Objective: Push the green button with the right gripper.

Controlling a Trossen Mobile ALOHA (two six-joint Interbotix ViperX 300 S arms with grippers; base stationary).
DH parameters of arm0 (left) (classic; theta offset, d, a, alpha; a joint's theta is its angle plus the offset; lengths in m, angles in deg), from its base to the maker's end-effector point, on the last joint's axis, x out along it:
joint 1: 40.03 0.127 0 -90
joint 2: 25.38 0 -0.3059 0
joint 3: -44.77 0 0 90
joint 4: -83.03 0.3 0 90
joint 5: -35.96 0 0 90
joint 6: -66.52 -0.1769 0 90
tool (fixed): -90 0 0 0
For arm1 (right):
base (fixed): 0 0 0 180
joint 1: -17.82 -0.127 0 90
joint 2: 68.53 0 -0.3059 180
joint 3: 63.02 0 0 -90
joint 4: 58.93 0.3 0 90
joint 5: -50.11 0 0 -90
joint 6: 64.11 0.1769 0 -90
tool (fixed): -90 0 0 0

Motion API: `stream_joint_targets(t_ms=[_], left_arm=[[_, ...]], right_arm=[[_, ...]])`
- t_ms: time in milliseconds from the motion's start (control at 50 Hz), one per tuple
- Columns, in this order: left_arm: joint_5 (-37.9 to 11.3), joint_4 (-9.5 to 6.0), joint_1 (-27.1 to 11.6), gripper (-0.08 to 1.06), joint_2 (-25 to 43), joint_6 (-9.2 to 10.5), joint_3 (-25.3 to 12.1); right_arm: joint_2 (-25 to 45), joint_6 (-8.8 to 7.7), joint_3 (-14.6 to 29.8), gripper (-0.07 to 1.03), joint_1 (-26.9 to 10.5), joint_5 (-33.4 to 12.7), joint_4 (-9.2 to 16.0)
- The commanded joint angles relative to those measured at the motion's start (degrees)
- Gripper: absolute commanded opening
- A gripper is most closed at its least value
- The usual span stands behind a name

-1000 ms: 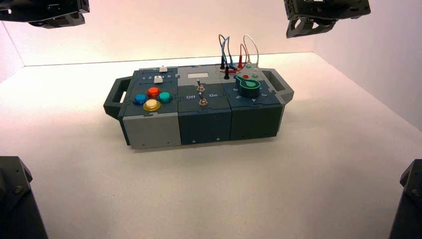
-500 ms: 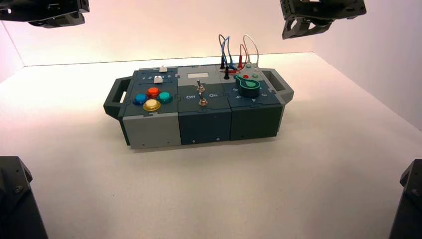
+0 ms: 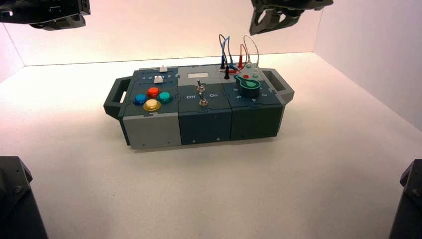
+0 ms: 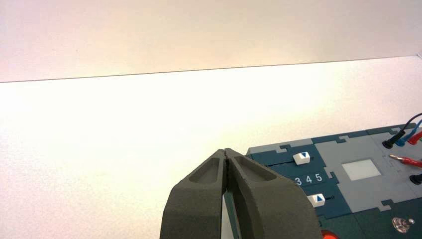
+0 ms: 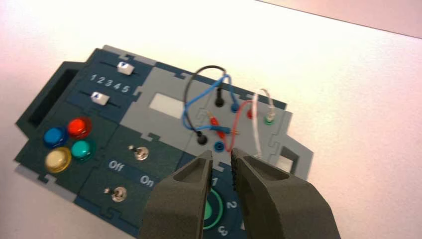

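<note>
The green button point(image 3: 165, 97) is a small teal dome on the box's left end, beside red, blue and yellow buttons. It also shows in the right wrist view point(image 5: 82, 149). My right gripper point(image 3: 271, 20) hangs high above the box's far right part, well away from the button. In its wrist view the right gripper point(image 5: 222, 155) has its fingers a narrow gap apart, empty, over the dark green knob. My left gripper point(image 3: 54, 17) stays parked high at the far left; in its wrist view point(image 4: 225, 151) its fingers are pressed together.
The box point(image 3: 152, 132) stands mid-table with handles at both ends. It bears two white sliders point(image 3: 158, 78), two toggle switches point(image 3: 200, 88) lettered Off and On, a dark green knob point(image 3: 249, 85) and looped wires point(image 3: 234, 50) at the far right.
My right gripper has moved left and slightly up along the top of the high view, now above the wires. The left arm and the box have not moved.
</note>
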Motion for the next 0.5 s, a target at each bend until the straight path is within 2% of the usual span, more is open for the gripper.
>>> stream_joint_targets(t_ms=[20,280,500], left_arm=[[0.62,0.0,0.35,-0.03,-0.18,0.0,-1.76],[0.62,0.0,0.35,-0.03,-0.18,0.0,-1.67],[0.62,0.0,0.35,-0.03,0.0,0.0,-1.76]], right_arm=[[-1.14,0.09,1.67,0.23,-0.7,-0.35,0.26],[-0.18,0.09,2.64,0.23,-6.59,-0.97,0.62],[4.83,0.0,5.54,0.2,-12.13,-1.67,0.62]])
